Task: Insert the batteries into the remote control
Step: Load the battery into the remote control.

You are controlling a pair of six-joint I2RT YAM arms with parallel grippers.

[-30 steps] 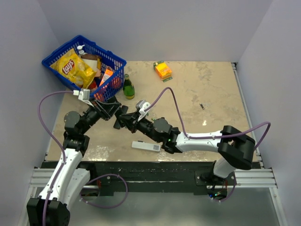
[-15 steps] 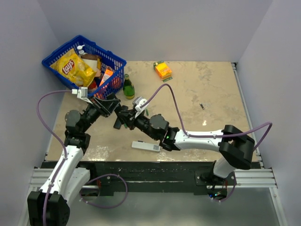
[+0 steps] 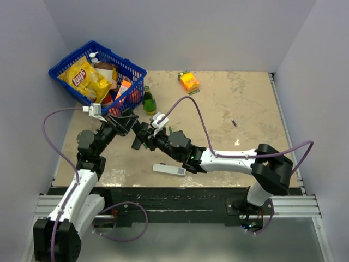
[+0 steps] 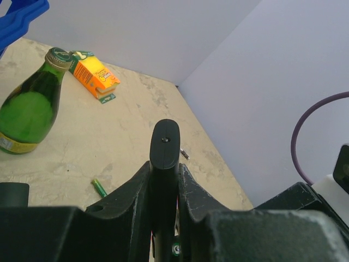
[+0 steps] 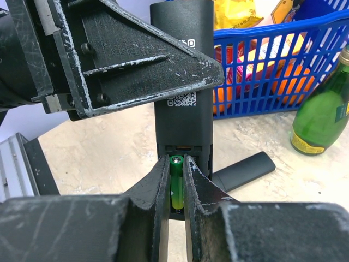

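One glossy green cylindrical battery [image 5: 176,185] at slim matte-black remote [image 5: 182,128]

- Left arm [image 3: 76,191]: white links, black joints, a looping purple cable [image 3: 44,128].
- Right arm [image 3: 232,161]: same colours.
- Left pincer [image 4: 163,169]: scuffed black, with small screws [image 5: 84,48].
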